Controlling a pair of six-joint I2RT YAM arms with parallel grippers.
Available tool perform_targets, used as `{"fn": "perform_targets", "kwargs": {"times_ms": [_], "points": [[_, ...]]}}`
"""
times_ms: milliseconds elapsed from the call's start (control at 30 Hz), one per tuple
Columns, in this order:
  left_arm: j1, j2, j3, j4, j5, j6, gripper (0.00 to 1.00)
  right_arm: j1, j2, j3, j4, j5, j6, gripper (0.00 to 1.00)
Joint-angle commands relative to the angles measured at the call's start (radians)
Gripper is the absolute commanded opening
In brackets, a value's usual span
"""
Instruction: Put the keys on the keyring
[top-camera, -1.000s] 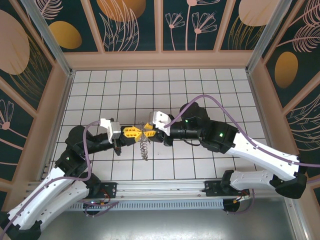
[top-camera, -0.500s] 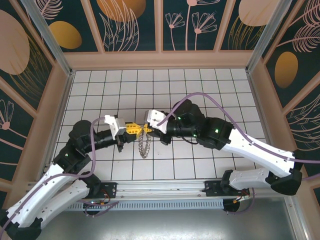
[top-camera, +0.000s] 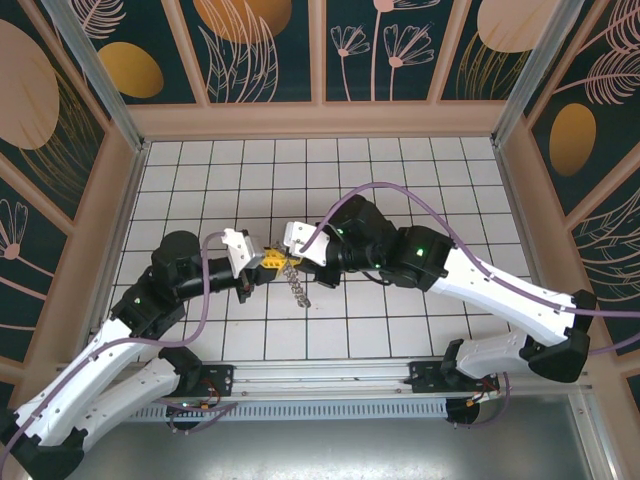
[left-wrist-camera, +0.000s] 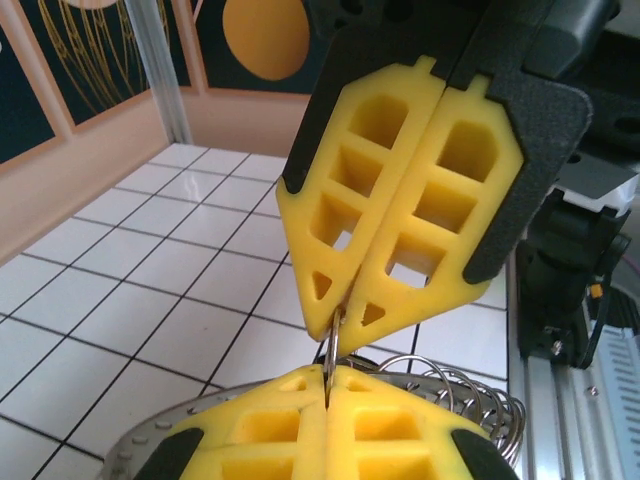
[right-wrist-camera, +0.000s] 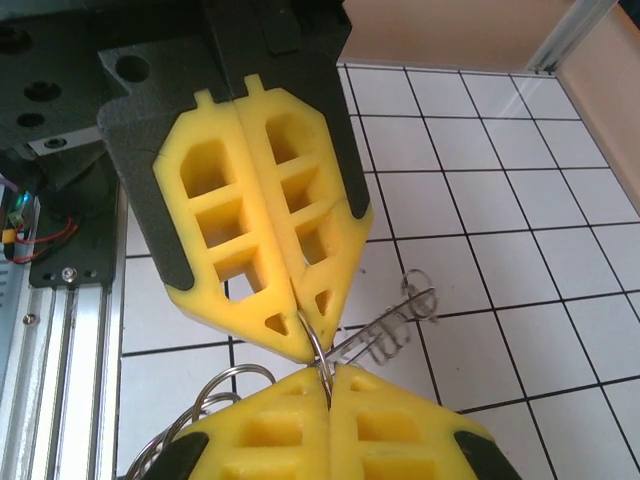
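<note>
Grey metal keyring (top-camera: 298, 287) with all the little wire loops round its rim is dangling in the middle of the table, right under the spot where the two grippers meet tip to tip. From overhead it's just a short chain-looking thing slanting down to the right over the white tiles (top-camera: 400, 170).

The wrist cams give way more detail. From the left wrist you see the left gripper (left-wrist-camera: 327, 385) at the bottom, yellow fingers pressed together, with the right gripper (left-wrist-camera: 338, 318) coming down from above, also squeezed tight. Both are pinching the same thin wire loop (left-wrist-camera: 330, 350). A bunch of the fringe loops (left-wrist-camera: 450, 385) sits just to the right, and a bit of flat grey rim pokes out lower left.

The right wrist shows the flip side: the right gripper (right-wrist-camera: 328, 385) is below and the left gripper (right-wrist-camera: 305, 338) above, with that thin loop (right-wrist-camera: 316, 350) between them and fringe loops sticking out either side.

Honestly can't pick out the key itself, or tell whether the pinched loop is the key's or one from the fringe.
</note>
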Motion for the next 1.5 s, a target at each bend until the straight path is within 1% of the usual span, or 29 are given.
{"fn": "perform_targets", "kwargs": {"times_ms": [0, 67, 133, 267, 600, 733, 800, 867, 1000, 1167, 1300, 1467], "points": [[-0.004, -0.041, -0.027, 0.201, 0.094, -0.082, 0.00, 0.004, -0.062, -0.056, 0.105, -0.018, 0.036, 0.08], [-0.004, -0.058, -0.052, 0.276, 0.109, -0.129, 0.00, 0.003, -0.100, -0.097, 0.164, -0.042, 0.062, 0.14], [-0.004, -0.074, -0.076, 0.341, 0.119, -0.169, 0.00, 0.003, -0.136, -0.139, 0.220, -0.064, 0.089, 0.18], [-0.003, -0.094, -0.100, 0.423, 0.137, -0.217, 0.00, 0.002, -0.166, -0.172, 0.262, -0.089, 0.114, 0.21], [-0.003, -0.094, -0.134, 0.487, 0.161, -0.260, 0.00, 0.002, -0.163, -0.182, 0.307, -0.123, 0.123, 0.20], [-0.004, -0.096, -0.144, 0.515, 0.166, -0.274, 0.00, 0.002, -0.159, -0.183, 0.303, -0.122, 0.126, 0.10], [-0.004, -0.098, -0.150, 0.534, 0.169, -0.283, 0.00, 0.002, -0.158, -0.185, 0.296, -0.114, 0.125, 0.07], [-0.003, -0.102, -0.156, 0.552, 0.169, -0.291, 0.00, 0.001, -0.151, -0.183, 0.287, -0.110, 0.126, 0.07], [-0.003, -0.097, -0.163, 0.575, 0.174, -0.302, 0.00, 0.000, -0.137, -0.170, 0.271, -0.112, 0.123, 0.12], [-0.004, -0.094, -0.165, 0.577, 0.173, -0.301, 0.00, 0.000, -0.159, -0.169, 0.292, -0.106, 0.124, 0.23], [-0.004, -0.098, -0.163, 0.569, 0.173, -0.299, 0.00, 0.000, -0.187, -0.180, 0.325, -0.087, 0.129, 0.25], [-0.004, -0.093, -0.161, 0.567, 0.177, -0.298, 0.00, -0.002, -0.206, -0.197, 0.368, -0.105, 0.133, 0.26]]}}
